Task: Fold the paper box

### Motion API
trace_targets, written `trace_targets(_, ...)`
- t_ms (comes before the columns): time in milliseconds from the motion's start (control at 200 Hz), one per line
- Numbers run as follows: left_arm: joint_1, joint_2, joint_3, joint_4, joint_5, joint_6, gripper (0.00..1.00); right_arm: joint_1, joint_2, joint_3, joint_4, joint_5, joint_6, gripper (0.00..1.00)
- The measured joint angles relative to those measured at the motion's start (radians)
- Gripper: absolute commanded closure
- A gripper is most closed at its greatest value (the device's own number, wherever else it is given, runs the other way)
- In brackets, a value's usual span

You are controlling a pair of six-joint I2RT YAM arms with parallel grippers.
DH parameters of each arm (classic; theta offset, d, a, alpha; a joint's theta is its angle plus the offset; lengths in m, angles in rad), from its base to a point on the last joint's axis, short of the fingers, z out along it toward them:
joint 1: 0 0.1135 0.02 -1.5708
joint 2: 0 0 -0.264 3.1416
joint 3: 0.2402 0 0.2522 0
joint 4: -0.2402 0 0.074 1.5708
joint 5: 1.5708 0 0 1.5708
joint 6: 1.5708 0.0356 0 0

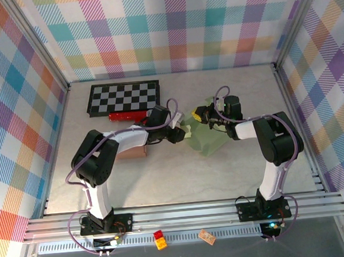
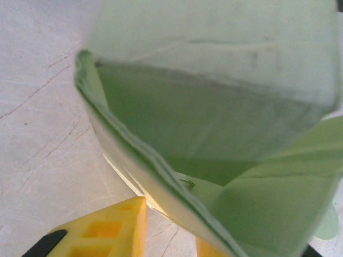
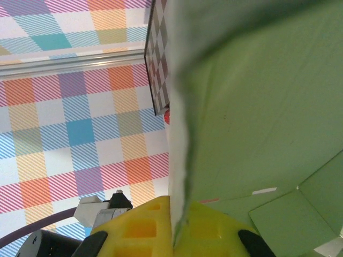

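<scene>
The paper box [image 1: 210, 138], pale green and half formed, lies on the counter [image 1: 182, 187] a little to the 3 o'clock side of centre, its panels loosely raised and one flap spread flat toward 6 o'clock. Both arms reach in to it.

The left hand [image 1: 178, 134] sits at the box's 9 o'clock edge. In the left wrist view a raised green wall runs down in front of the right-hand one of the yellow left fingers [image 2: 110, 230], partly hiding it. The box's hollow inside opens toward 12 o'clock of that picture. A sliver of counter shows beside the nearer finger, and this hand is part open, not pinching the wall.

The right hand [image 1: 204, 115] is at the box's 12 o'clock edge. In the right wrist view the yellow right fingers [image 3: 139, 227] are closed tight on the thin edge of a green panel, which rises from between them toward 12 o'clock. The rest of the box's green surface spreads toward 3 o'clock.

Toward 11 o'clock from the box, near the back wall, lies a black-and-white checkerboard [image 1: 123, 96]. A flat red object [image 1: 126, 115] lies just along its near edge. A small brown block [image 1: 137, 151] rests on the counter beside the left forearm, at about 9 o'clock from the box.
</scene>
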Motion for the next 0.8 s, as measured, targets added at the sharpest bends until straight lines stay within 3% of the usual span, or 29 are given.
trace_targets(485,-0.035,0.018,-0.010,0.101,-0.110,-0.115,0.69,0.010,0.031,-0.074,0.180,0.083,0.059,1.00)
trace_targets(800,-0.057,0.035,-0.010,0.132,-0.175,-0.152,0.67,0.029,0.032,-0.075,0.195,0.119,0.077,1.00)
